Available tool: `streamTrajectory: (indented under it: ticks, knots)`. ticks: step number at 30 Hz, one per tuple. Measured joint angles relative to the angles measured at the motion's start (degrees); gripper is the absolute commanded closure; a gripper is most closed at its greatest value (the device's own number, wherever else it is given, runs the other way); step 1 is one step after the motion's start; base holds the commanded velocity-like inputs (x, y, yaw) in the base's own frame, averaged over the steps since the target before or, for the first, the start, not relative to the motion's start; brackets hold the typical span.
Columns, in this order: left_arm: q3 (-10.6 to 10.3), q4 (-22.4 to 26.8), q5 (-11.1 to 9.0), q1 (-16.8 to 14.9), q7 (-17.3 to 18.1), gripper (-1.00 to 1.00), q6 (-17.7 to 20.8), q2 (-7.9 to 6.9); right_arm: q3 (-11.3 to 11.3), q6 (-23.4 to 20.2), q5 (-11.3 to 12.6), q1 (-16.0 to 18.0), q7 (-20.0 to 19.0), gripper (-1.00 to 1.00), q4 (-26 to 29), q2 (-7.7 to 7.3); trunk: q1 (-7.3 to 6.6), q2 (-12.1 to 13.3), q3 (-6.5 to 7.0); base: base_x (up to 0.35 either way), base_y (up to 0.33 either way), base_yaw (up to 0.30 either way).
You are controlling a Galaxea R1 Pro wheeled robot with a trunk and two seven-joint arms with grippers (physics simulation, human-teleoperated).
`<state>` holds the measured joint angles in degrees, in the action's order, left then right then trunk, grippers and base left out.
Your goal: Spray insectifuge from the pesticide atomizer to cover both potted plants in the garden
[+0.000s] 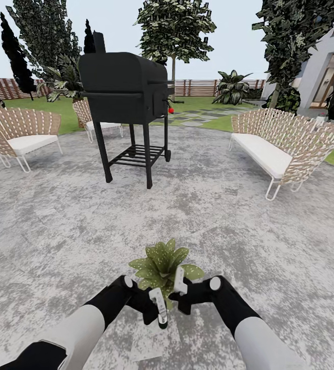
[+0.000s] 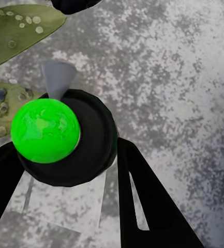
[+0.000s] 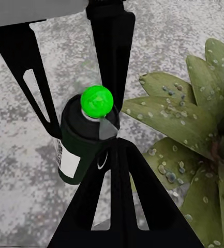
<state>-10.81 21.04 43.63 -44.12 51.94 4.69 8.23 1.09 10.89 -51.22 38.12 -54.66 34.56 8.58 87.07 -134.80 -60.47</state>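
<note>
Nearest the head camera, the two black-and-white arms meet low over the patio (image 1: 228,205). The left gripper (image 1: 159,308) holds the pesticide atomizer (image 3: 78,150): in the left wrist view the bottle's round dark top, with a bright green ball (image 2: 45,130) on it and a pale grey spout beside it, sits snug between the two black fingers (image 2: 148,206). In the right wrist view the same dark green bottle with its white label stands upright between black fingers, the right gripper's own fingers (image 3: 119,196) meeting in front of it; whether the right gripper (image 1: 180,290) is clenched or released I cannot tell. The atomizer is just beside a potted plant (image 1: 164,264), whose pale-speckled pointed leaves spread right behind both grippers, near the patio's near edge. Farther off, toward the patio's far side, a black grill (image 1: 126,103) stands on its legs, with a wicker chair (image 1: 20,136) at the left edge and a wicker bench (image 1: 285,149) at the right edge
</note>
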Motion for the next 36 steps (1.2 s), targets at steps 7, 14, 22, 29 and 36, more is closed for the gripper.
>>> streamTrajectory:
  ticks: [7, 14, 22, 29, 36]
  knots:
    - [0.0, 0.0, -0.1, 0.0, 0.0, 1.0, 0.0, 0.12, -1.0, 0.0, 0.0, 0.0, 0.0, 1.0, 0.0, 0.01, 0.0, 0.0, 0.0, 0.0, 0.0, 0.0]
    - [0.1, -0.1, -0.3, 0.0, 0.1, 1.0, -0.1, 0.44, -1.1, 0.0, 0.0, 0.0, 0.0, 1.0, 0.0, 0.01, 0.0, 0.0, 0.0, 0.0, 0.0, 0.0]
    - [0.0, -0.3, -0.3, 0.0, 0.1, 1.0, -0.5, 0.82, -1.1, 0.0, 0.0, 0.0, 0.0, 1.0, 0.0, 0.01, 0.0, 0.0, 0.0, 0.0, 0.0, 0.0]
    - [0.0, -0.3, -0.5, 0.0, 0.2, 1.0, -1.5, 0.82, -1.1, 0.0, 0.0, 0.0, 0.0, 1.0, 0.0, 0.01, 0.0, 0.0, 0.0, 0.0, 0.0, 0.0]
    - [0.0, -0.3, -0.5, 0.0, 0.2, 1.0, -1.5, 0.8, -1.1, 0.0, 0.0, 0.0, 0.0, 1.0, 0.0, 0.01, 0.0, 0.0, 0.0, 0.0, 0.0, 0.0]
